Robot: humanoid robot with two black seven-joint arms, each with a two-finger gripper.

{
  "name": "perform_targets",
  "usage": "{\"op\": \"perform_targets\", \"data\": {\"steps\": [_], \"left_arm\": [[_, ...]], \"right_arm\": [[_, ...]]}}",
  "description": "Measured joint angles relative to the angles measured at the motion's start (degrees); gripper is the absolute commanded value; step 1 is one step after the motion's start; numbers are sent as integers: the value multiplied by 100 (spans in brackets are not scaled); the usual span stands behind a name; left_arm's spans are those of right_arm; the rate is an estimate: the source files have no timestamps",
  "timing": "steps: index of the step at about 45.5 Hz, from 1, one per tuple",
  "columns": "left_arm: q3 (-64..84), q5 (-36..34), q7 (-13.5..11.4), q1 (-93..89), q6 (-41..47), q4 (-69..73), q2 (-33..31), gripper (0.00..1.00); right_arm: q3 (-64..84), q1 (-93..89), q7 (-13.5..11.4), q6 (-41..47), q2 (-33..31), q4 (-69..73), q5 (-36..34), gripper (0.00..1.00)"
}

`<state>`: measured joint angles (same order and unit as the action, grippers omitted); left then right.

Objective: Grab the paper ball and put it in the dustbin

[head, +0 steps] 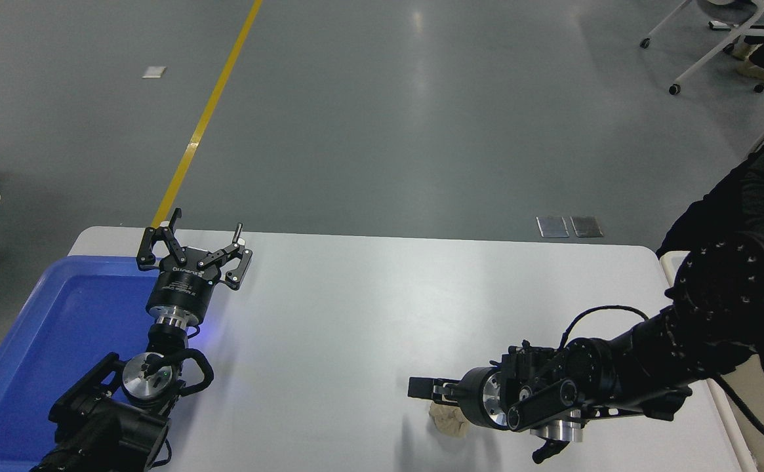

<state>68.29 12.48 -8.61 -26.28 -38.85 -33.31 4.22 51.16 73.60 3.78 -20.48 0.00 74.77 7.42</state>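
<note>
The tan crumpled paper ball (446,424) lies on the white table (355,295) near the front edge, right of centre. My right gripper (422,388) points left just above it, and its wrist covers the ball's right part. I cannot see how its jaws stand. The cream dustbin (669,261) shows only as a strip of rim past the table's right edge, behind the right arm. My left gripper (193,248) stays parked at the left, open and holding nothing.
A shallow blue tray (60,328) sits at the table's left end under the left arm. Office chair legs (716,52) stand on the grey floor at the far right. A yellow line (208,111) runs across the floor.
</note>
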Motion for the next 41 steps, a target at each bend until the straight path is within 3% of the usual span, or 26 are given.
{"op": "perform_targets", "data": {"steps": [20,28,41], "left_arm": [[0,0,0,0,0,0,0,99],[0,0,0,0,0,0,0,99],[0,0,0,0,0,0,0,99]], "right_arm": [[188,-183,0,-29,0,-121,154,98],[248,-241,0,-77,0,-140,225,88],[338,-274,0,-146,0,-152,270,87]]}}
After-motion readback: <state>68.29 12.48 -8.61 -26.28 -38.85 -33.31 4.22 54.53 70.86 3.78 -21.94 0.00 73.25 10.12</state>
